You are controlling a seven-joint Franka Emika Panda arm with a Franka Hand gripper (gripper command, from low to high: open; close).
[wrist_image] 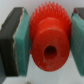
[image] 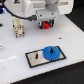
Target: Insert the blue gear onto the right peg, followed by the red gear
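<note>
The blue gear (image: 51, 52) lies flat on the white plate with black border (image: 35, 58), at the plate's end toward the exterior view's right, and the right peg pokes up through its centre. A shorter faint pin (image: 36, 56) stands on the plate beside the gear. My gripper (image: 47, 24) hangs above and behind the plate, shut on the red gear (image: 47, 25). In the wrist view the red gear (wrist_image: 46, 40) fills the middle, hub and centre hole facing the camera, clamped between two teal pads (wrist_image: 21, 42).
A white and brown block (image: 18, 28) stands at the exterior view's left on the white table (image: 70, 65). A small dark mark (image: 58, 38) lies on the table behind the plate.
</note>
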